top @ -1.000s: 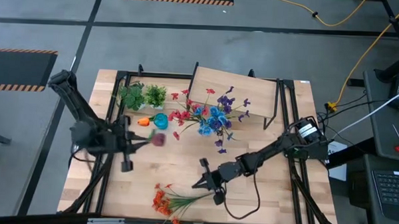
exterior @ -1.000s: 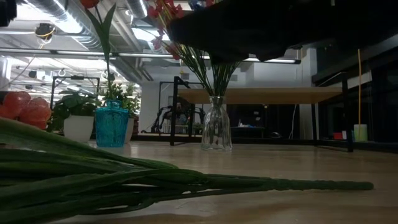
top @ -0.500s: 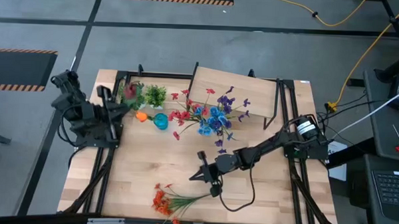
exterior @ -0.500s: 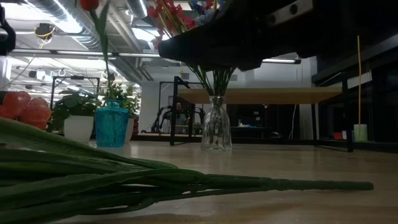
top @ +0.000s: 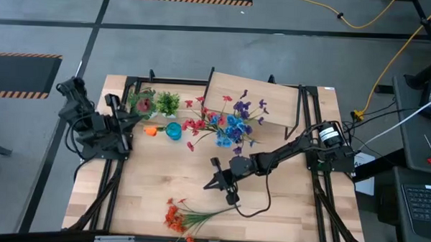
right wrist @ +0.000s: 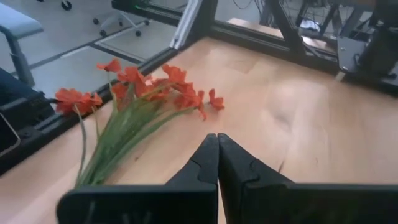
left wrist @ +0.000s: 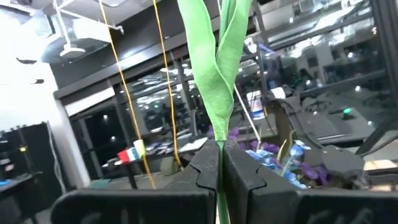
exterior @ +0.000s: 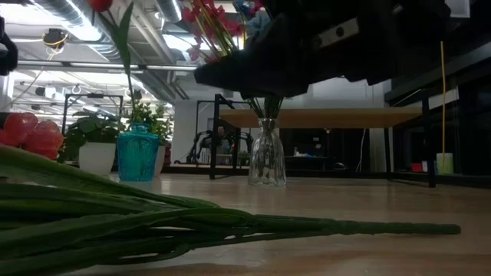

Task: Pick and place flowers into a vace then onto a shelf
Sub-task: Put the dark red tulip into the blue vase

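My left gripper (top: 127,116) is at the table's far left, shut on a green-leaved flower (left wrist: 217,68) whose red bloom (top: 142,104) shows over the potted plants. My right gripper (top: 213,184) hangs shut and empty over mid-table, pointing at the orange flower spray (right wrist: 143,93) that lies flat near the front edge (top: 180,217). A clear vase (exterior: 267,153) with red, blue and purple flowers (top: 226,125) stands in front of the shelf (top: 256,101). An orange tulip (top: 152,130) rises from a blue vase (top: 173,130). My left gripper pinches the flower's leafy green stem (left wrist: 219,134) between its two fingers. The fingers come about level from the table's left, tipped slightly up, and lie across the stem. The stem rises beyond the fingertips and the flower is lifted clear of the table.
Two leafy green plants (top: 155,103) in pots stand at the far left, close to my left gripper. Black frame rails (top: 116,182) run along both table sides. Bare wood lies between the vases and the orange spray.
My left gripper has carried the flower from mid-left of the table toward the far left corner, rising a little; the bloom now sits over the potted plants. My right gripper has drifted slightly farther back over the table, staying shut.
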`<state>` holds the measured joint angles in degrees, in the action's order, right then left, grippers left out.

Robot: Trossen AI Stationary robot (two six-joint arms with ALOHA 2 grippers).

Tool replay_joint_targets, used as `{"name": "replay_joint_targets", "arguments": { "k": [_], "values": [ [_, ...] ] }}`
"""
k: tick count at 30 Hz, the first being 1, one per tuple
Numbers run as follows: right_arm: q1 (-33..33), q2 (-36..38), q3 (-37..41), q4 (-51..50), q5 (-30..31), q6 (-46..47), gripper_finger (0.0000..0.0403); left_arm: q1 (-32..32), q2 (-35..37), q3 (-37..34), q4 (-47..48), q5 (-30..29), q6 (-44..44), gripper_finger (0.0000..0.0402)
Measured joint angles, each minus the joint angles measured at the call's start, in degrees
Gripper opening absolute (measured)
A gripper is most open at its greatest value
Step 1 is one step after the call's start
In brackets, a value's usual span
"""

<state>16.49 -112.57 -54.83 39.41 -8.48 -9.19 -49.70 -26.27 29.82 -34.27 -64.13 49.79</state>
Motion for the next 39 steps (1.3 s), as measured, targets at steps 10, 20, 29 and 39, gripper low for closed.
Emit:
{"name": "replay_joint_targets", "arguments": {
  "k": [10, 20, 29, 39],
  "values": [
    [-0.2, 0.0, 0.0, 1.0, -0.4, 3.0, 0.0, 9.7, 5.2, -14.6, -14.8, 10.5, -3.4, 0.0003],
    [-0.2, 0.0, 0.0, 4.3, -0.2, 4.9, 0.0, 20.0, 6.3, -23.6, -15.7, 13.8, -13.8, 0.0003],
    [-0.2, 0.0, 0.0, 7.2, -0.1, 4.6, 0.0, 30.9, 6.2, -29.4, -16.7, 19.6, -26.0, 0.0003],
    [-0.5, 0.0, 0.0, 8.5, 0.0, 4.2, 0.0, 41.3, 5.2, -29.3, -16.0, 29.3, -32.2, 0.0003]
  ]
}}
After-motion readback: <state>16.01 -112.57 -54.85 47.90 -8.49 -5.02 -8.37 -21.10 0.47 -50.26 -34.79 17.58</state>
